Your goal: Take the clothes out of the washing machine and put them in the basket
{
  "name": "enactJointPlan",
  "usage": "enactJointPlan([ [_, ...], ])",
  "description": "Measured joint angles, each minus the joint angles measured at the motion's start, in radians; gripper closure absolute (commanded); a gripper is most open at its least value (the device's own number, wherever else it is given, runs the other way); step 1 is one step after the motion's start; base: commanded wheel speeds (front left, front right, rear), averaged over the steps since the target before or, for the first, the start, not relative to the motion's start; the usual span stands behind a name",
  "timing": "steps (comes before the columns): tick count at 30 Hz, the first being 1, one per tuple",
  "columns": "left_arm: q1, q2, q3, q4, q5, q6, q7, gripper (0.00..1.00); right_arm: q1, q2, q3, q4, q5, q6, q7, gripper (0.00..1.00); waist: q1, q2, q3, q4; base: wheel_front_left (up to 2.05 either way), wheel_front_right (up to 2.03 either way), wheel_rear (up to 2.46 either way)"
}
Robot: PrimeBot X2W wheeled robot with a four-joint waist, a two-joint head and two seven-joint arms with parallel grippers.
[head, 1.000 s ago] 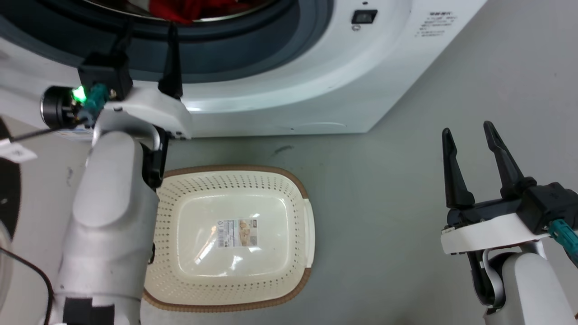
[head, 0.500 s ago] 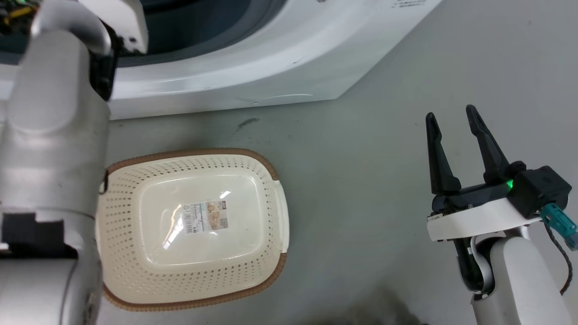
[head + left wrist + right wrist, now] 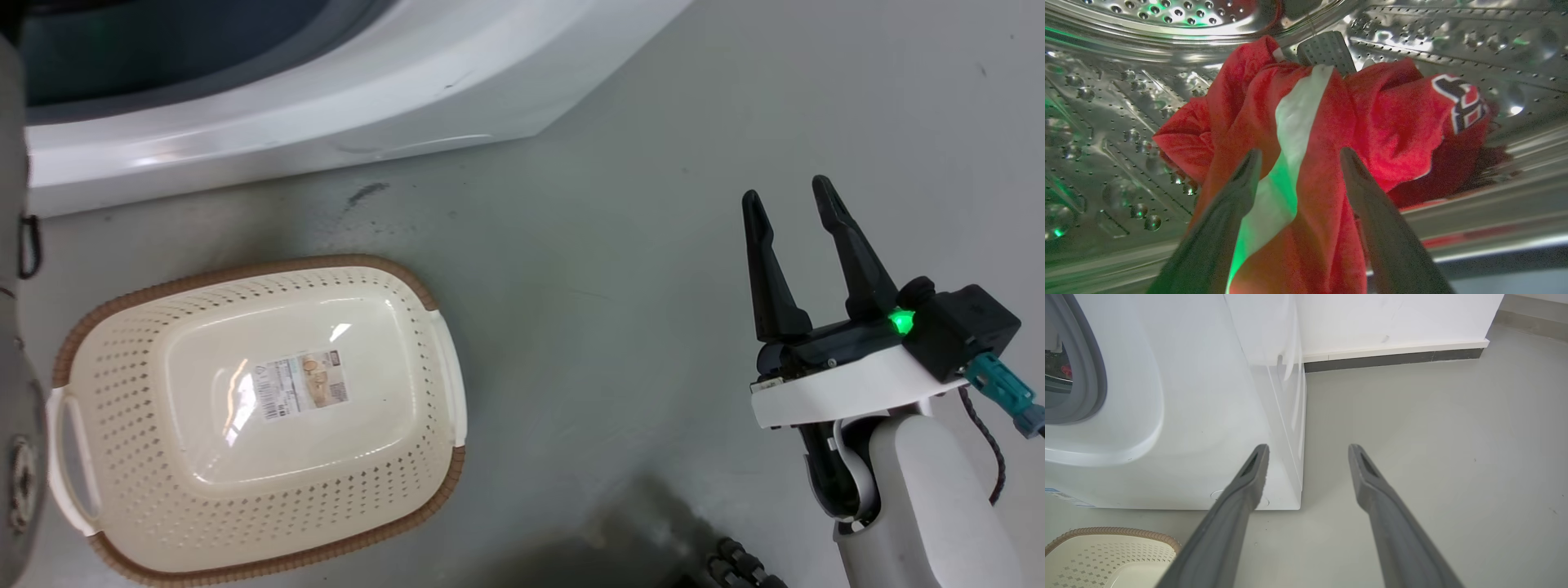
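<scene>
Inside the steel drum the left gripper stands wide open, astride the red jersey, gripping nothing yet. I judge it should push deeper over the white trim band at its 12 o'clock, then close on a thick fold so the cloth cannot slip. The right gripper, at 4 o'clock in the head view, is open and empty. The basket lies at 8 o'clock on smooth grey floor. The washing machine stands near a white wall with dark skirting.
</scene>
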Motion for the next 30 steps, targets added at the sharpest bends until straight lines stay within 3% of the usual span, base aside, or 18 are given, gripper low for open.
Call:
enactJointPlan([
  [12, -0.086, 0.063, -0.016, 0.064, -0.002, 0.002, 0.278, 0.00, -0.019, 0.000, 0.034, 0.000, 0.043, 0.000, 0.000, 0.00, -0.0001, 0.0000, 0.041, -0.060, 0.00, 0.00, 0.00],
  [14, -0.087, 0.067, -0.017, 0.068, -0.002, 0.006, 0.312, 0.57, -0.021, 0.000, 0.038, 0.001, 0.049, 0.000, 0.000, 0.00, 0.0000, 0.0000, 0.039, -0.064, 0.00, 0.00, 0.00],
  [16, -0.091, 0.071, -0.019, 0.068, -0.005, 0.007, 0.345, 1.00, -0.021, 0.000, 0.040, 0.002, 0.052, 0.000, 0.000, 0.00, -0.0001, 0.0000, 0.037, -0.067, 0.00, 0.00, 0.00],
  [22, -0.079, 0.083, -0.020, 0.031, -0.014, 0.032, 0.342, 1.00, -0.023, 0.000, 0.037, 0.005, 0.061, 0.000, 0.000, 0.00, -0.0001, 0.0000, 0.027, -0.070, 0.00, 0.00, 0.00],
  [30, 0.041, 0.079, -0.010, -0.058, -0.045, 0.074, 0.116, 1.00, -0.023, 0.000, 0.031, 0.018, 0.058, 0.000, 0.000, 0.00, -0.0001, 0.0000, -0.023, -0.057, 0.00, 0.00, 0.00],
])
